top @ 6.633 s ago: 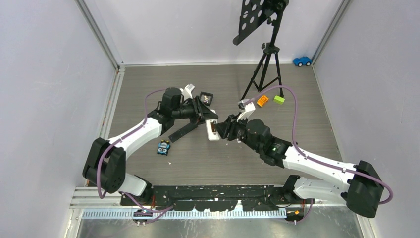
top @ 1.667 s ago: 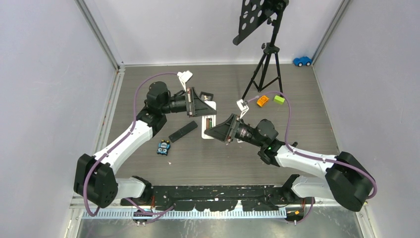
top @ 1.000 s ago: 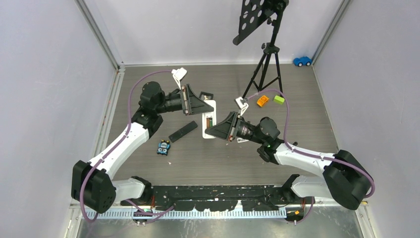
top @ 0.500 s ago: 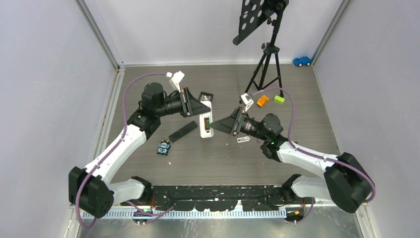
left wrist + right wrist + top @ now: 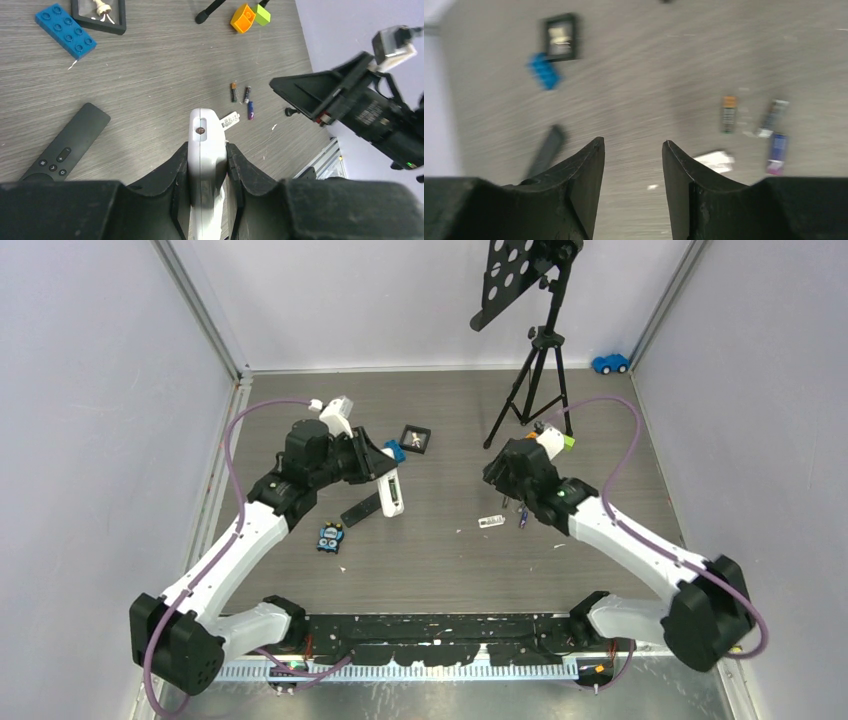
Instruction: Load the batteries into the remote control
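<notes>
**Left wrist view: left gripper [image 5: 206, 152] clamped on the white remote [image 5: 202, 131]; batteries loose on the table**

Left fingers [image 5: 178, 170] pressed against both long sides of the white remote, its narrow end with a small dark round mark pointing away from the wrist. Ahead and to the right of the fingertips: three batteries [image 5: 247, 94] on the table [image 5: 150, 75], two side by side, a purple-blue one just nearer the tool. White slip [image 5: 229, 121] just right of the remote's tip. To the left of the tool: black remote [image 5: 65, 145], flat. Farther ahead on the left: blue brick [image 5: 65, 31].

Right wrist view, blurred: right gripper [image 5: 633, 150] with jaws apart, nothing between them. Ahead and to the right of its fingertips, the same three batteries and slip, apart from the fingers; ahead and to the left, the black remote.
</notes>
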Available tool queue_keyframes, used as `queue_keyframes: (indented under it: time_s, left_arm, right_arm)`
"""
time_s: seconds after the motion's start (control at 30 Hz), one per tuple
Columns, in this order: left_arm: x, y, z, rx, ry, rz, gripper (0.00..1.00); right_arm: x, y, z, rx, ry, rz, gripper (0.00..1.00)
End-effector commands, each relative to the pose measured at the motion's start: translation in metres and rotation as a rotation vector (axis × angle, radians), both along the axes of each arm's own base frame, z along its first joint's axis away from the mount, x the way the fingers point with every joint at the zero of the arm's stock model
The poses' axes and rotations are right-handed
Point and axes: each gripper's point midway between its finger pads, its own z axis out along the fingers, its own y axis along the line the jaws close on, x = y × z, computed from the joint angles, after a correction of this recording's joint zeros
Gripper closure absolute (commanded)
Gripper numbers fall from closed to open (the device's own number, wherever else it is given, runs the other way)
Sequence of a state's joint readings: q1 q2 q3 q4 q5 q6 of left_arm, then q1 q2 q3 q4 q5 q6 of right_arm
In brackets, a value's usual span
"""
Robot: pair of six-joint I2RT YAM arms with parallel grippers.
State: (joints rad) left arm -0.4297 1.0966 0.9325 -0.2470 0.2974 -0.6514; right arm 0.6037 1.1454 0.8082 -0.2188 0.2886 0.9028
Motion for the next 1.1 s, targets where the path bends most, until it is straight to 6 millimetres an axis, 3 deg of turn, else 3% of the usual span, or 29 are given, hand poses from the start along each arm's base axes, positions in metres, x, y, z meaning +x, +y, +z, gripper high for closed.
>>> queue_keyframes:
  time_s: [0.0, 0.1, 0.33, 0.6, 1.07]
  left_arm:
    - [0.003, -0.003, 0.004, -0.006, -0.043, -0.025, 1.0]
    - [0.003, -0.006, 0.001, -0.009, -0.035, -0.038, 1.0]
    - [0.004, -0.012, -0.002, -0.022, -0.017, -0.065, 1.0]
    - [0.005, -0.017, -0.003, -0.039, -0.001, -0.081, 1.0]
    - [0.008, -0.017, -0.003, -0.031, -0.004, -0.077, 1.0]
  right_arm:
    - [-0.006, -0.076, -0.054, -0.387, 0.208, -0.227, 0.49]
    - [-0.003, -0.086, -0.071, -0.412, 0.274, -0.268, 0.5]
    - [-0.01, -0.1, -0.105, -0.441, 0.375, -0.251, 0.64]
    - [-0.013, -0.099, -0.135, -0.429, 0.458, -0.199, 0.6]
    - [0.003, -0.102, -0.145, -0.456, 0.459, -0.179, 0.52]
